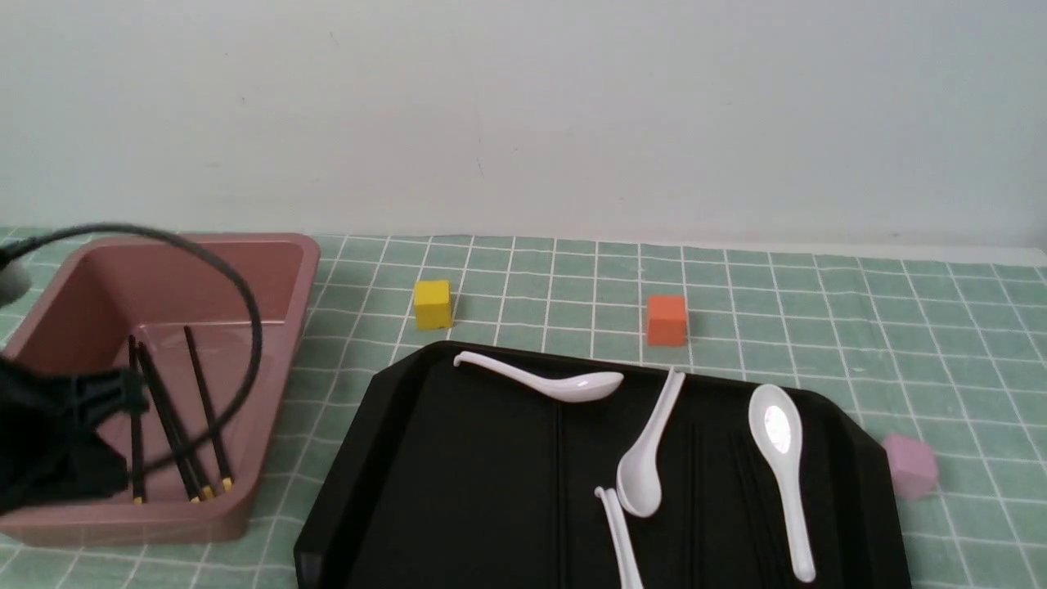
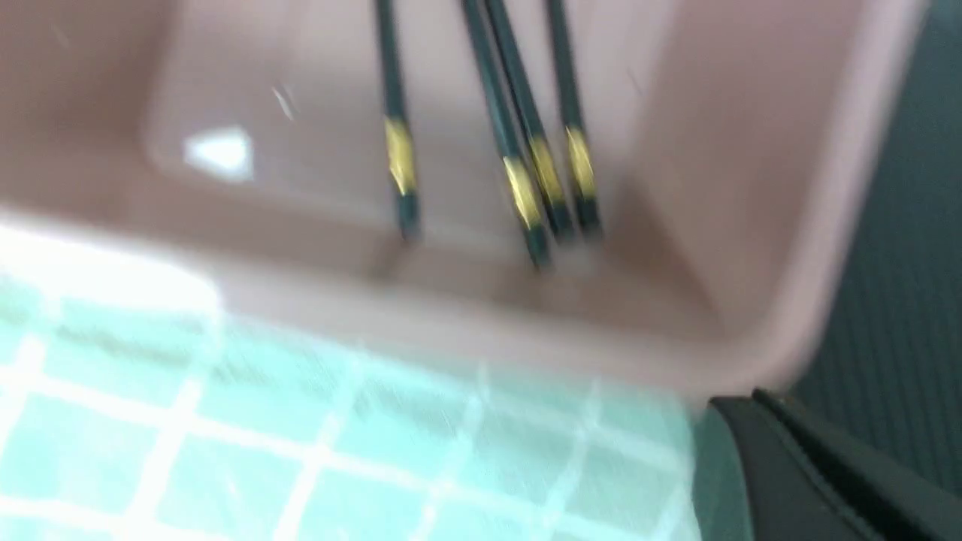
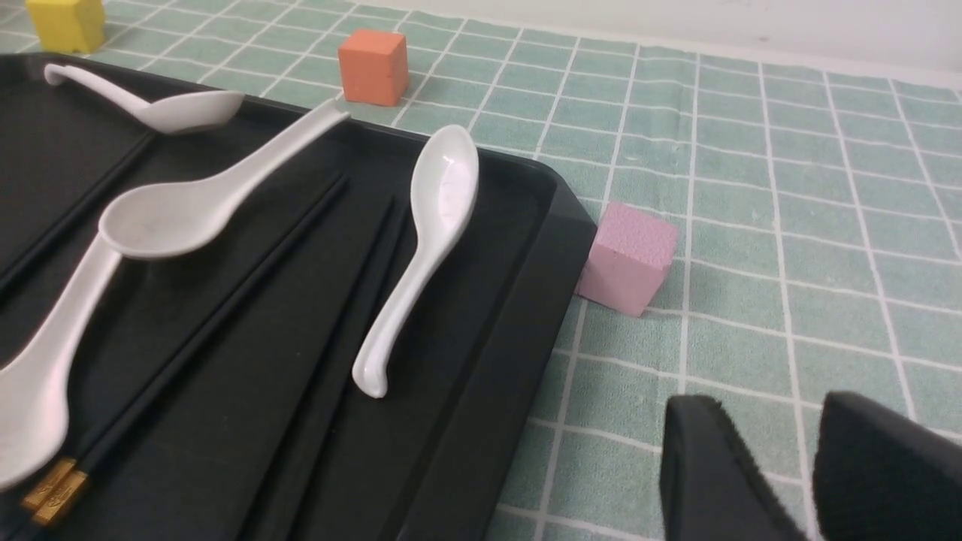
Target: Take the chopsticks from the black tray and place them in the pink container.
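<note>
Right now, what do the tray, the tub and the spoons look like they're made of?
Tray: likely plastic, matte black; it reflects little light and has moulded ridges.
Tub: likely plastic, dusty pink with a slight sheen and a rolled rim.
Spoons: glossy white with a bright glare spot; ceramic or melamine, cannot tell.

A plain, pale wall [image 1: 523, 106] fills the upper part of the front view. It is off-white with a faint grey-green cast and carries a few small scuffs (one thin scratch sits near the middle). A lighter strip runs along its base where it meets the counter [image 1: 900, 327]. The counter is covered by a pale green mat [image 3: 789, 188] printed with a white grid of squares, lying flat and reaching back to the wall. The light is soft and even, and shadows on the mat are weak. In the left wrist view the mat looks blurred and washed to bright mint.
</note>
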Motion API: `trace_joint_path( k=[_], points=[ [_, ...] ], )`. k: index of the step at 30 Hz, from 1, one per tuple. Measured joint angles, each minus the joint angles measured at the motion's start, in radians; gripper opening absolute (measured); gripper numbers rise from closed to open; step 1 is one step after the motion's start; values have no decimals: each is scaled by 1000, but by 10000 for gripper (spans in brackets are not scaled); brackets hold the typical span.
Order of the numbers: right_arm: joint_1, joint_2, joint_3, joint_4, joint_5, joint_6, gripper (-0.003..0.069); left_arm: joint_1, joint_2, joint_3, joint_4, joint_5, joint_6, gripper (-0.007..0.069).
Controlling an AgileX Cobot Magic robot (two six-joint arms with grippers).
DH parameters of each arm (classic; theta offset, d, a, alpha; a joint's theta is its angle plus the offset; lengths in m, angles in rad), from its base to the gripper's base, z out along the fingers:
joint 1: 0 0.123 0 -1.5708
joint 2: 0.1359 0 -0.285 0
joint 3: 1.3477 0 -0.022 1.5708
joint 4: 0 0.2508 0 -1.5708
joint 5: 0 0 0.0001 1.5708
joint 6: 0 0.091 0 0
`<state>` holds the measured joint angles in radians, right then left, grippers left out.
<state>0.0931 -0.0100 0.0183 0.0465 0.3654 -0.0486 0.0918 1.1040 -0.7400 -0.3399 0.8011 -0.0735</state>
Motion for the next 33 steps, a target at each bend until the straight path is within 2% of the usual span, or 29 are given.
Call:
trace_joint_path(
  k=[4,11,20,28,31,33],
  points=[
    [0,0,0,0,0,0,240,0,-260,207,-176,-120,150,-13],
    [0,0,0,0,0,0,240,0,-637,334,-328,-167,199,-13],
    [0,0,0,0,0,0,240,0,-1030,343,-317,-129,225,-13],
    [0,0,0,0,0,0,240,0,-1090,350,-180,-127,239,-13],
    [0,0,0,0,0,0,240,0,-1090,377,-167,-162,239,-13],
    [0,0,0,-1,0,0,240,0,-1090,439,-160,-239,239,-13]
  ],
)
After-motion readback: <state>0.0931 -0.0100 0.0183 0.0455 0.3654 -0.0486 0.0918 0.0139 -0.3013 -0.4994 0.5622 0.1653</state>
